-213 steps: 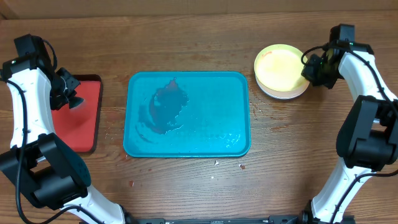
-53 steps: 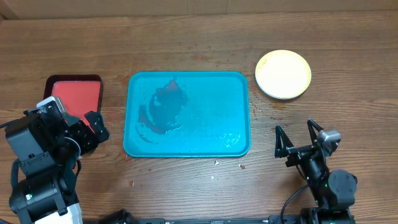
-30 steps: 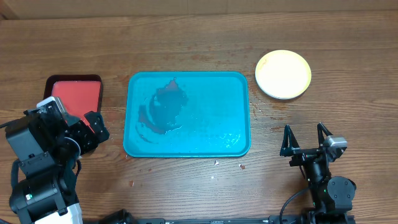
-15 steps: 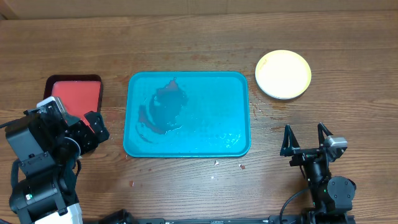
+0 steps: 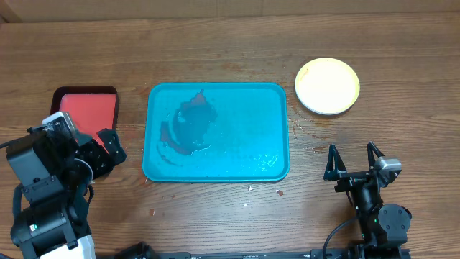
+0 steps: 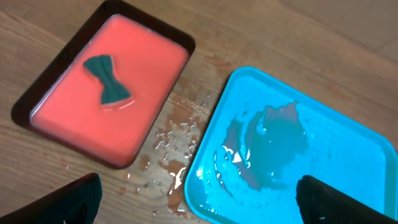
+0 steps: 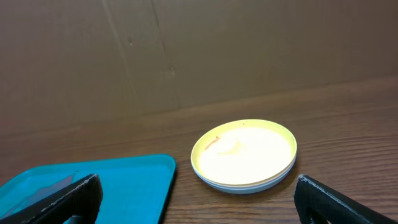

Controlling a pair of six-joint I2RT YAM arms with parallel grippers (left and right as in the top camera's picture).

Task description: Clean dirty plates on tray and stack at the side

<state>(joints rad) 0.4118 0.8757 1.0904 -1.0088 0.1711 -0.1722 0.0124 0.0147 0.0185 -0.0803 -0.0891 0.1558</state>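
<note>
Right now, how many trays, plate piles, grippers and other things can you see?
Trays: 2, the teal tray and the red tray.
Plate piles: 1, a yellow-green plate on top.
Dark bow-shaped pieces: 1, in the red tray.
Grippers: 2, left gripper and right gripper, both open.
Total: 6.

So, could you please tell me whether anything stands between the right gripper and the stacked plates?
Nothing visible does. Only the wooden table surface lies between the open right gripper and the plates, which sit stacked with the yellow-green one on top. The tray lies off to the side, out of that line.
</note>
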